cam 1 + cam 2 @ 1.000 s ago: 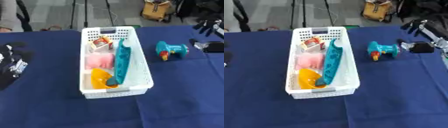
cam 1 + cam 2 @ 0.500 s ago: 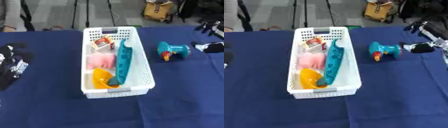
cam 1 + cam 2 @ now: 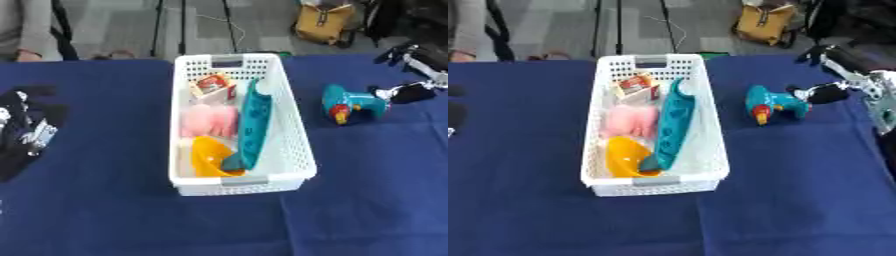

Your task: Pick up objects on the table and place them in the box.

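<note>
A white slotted box (image 3: 292,145) stands mid-table, holding a small red-and-white carton (image 3: 213,86), a pink soft thing (image 3: 208,121), a yellow piece (image 3: 208,157) and a long teal object (image 3: 253,127). To its right a teal toy drill (image 3: 770,104) with a red-and-yellow tip lies on the blue cloth. My right hand (image 3: 866,83) hovers just right of the drill, open, its thumb close behind the drill's rear and its fingers spread above. My left hand (image 3: 24,124) hovers open at the left edge, holding nothing.
The table (image 3: 105,200) wears a dark blue cloth. Beyond its far edge are a yellow bag (image 3: 322,24), stand legs (image 3: 182,25) and a person's sleeve (image 3: 24,30) at the far left.
My right hand has drifted left, bringing its thumb nearer the drill's rear. The drill, the box and my left hand have stayed put.
</note>
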Robot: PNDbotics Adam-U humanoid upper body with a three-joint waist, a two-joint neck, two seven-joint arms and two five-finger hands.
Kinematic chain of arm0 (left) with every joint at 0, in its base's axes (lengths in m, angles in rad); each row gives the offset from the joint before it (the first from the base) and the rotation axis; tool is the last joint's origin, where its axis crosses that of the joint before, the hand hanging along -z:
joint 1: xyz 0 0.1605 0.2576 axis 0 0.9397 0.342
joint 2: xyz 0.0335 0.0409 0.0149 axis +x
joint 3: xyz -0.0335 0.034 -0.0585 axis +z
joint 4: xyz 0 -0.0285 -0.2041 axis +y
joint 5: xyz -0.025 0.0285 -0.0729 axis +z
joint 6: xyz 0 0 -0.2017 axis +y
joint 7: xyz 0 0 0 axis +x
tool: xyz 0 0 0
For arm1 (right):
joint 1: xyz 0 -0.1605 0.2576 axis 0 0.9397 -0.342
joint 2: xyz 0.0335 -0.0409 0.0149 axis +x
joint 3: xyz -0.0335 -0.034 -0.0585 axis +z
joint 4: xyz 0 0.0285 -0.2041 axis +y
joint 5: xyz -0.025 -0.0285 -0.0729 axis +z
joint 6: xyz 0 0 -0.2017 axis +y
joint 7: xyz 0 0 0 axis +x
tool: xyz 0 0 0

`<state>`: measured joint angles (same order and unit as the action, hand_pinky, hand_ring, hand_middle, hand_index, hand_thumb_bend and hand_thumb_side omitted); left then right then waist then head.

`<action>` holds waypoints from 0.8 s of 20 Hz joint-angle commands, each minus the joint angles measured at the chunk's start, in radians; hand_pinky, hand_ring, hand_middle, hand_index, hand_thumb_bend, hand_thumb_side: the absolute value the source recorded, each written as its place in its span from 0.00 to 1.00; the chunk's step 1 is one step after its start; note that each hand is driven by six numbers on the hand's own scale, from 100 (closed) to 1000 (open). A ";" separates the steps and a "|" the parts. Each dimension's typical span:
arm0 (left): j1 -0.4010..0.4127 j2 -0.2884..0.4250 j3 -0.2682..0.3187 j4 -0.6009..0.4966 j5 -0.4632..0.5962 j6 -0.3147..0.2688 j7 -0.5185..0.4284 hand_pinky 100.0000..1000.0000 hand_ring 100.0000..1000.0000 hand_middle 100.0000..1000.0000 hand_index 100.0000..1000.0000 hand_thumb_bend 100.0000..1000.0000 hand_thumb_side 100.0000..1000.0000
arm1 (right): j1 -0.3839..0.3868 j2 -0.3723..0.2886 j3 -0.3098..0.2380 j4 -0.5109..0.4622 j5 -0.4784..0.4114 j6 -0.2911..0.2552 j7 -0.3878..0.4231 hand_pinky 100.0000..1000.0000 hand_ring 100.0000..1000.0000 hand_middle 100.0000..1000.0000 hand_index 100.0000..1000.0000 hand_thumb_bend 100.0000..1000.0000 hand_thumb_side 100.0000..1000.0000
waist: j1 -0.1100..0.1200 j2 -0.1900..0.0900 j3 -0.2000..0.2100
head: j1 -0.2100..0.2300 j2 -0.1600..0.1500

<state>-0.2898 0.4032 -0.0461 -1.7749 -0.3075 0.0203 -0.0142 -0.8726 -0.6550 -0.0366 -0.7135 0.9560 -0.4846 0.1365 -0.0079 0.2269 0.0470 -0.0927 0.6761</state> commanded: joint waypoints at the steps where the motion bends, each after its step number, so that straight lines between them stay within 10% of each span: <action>1: -0.015 0.009 0.000 -0.017 0.004 -0.002 -0.005 0.42 0.66 0.73 0.81 0.54 0.83 | -0.036 -0.008 -0.011 0.026 0.029 -0.008 -0.008 0.59 0.73 0.74 0.81 0.31 0.36 | 0.000 -0.016 0.005 | -0.005 -0.008; 16: -0.018 0.007 -0.003 -0.021 0.006 -0.001 -0.007 0.42 0.66 0.73 0.81 0.53 0.83 | -0.062 0.023 -0.016 0.129 0.116 -0.008 -0.008 0.60 0.74 0.74 0.81 0.30 0.34 | 0.008 -0.014 0.018 | -0.011 -0.005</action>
<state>-0.2931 0.4025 -0.0520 -1.7763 -0.3048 0.0200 -0.0193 -0.9118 -0.6103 -0.0435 -0.5840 1.0575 -0.4938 0.1294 -0.0014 0.2273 0.0633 -0.1027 0.6761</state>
